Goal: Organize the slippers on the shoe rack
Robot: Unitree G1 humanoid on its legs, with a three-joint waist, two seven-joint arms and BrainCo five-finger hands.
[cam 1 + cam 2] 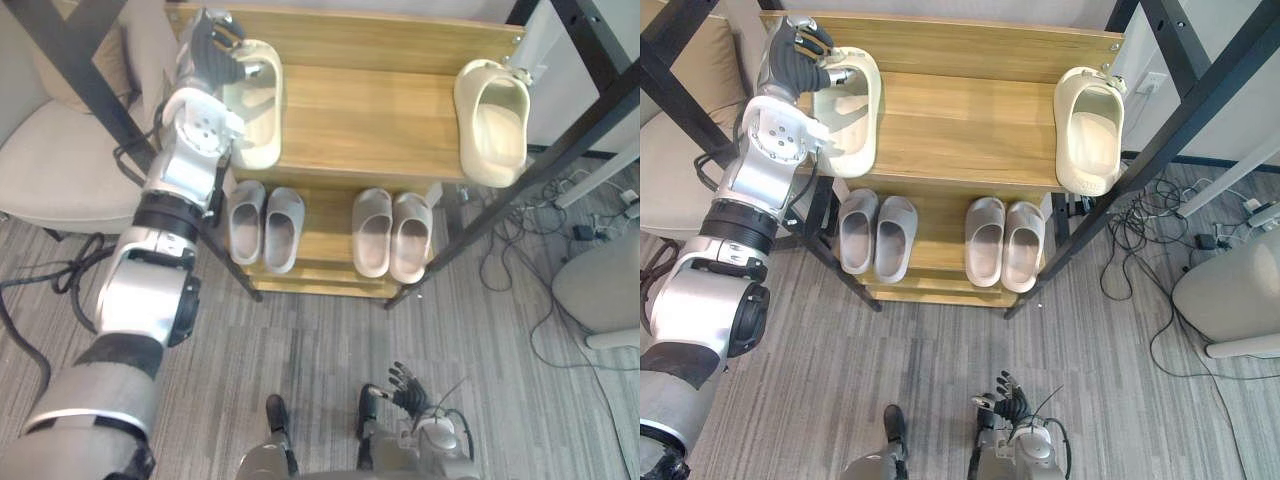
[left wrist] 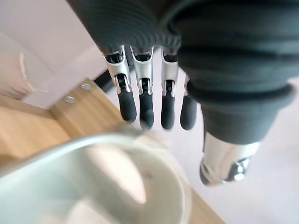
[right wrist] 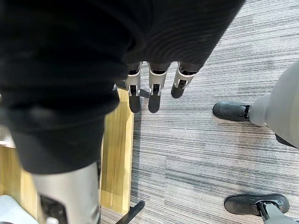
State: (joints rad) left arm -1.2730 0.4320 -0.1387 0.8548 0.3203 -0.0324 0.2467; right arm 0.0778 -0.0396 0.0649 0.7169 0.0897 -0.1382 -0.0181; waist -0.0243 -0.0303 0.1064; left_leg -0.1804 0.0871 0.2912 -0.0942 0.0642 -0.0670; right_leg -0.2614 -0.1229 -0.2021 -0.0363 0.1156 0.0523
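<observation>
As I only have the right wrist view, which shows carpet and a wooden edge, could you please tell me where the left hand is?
Observer: The left hand is up at the top shelf's left end, fingers partly curled over a cream slipper's rim.
Operator: Where is the matching one?
Observer: The other cream slipper lies at that shelf's right end, well apart.
Operator: And lower down?
Observer: On the lower shelf, one grey pair sits beside a second grey pair.

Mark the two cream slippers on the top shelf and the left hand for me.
left cream slipper (image 1: 262, 130), left eye view, on its lower half.
right cream slipper (image 1: 497, 115), left eye view, on its footbed.
left hand (image 1: 208, 48), left eye view, on the dark cover of its back.
</observation>
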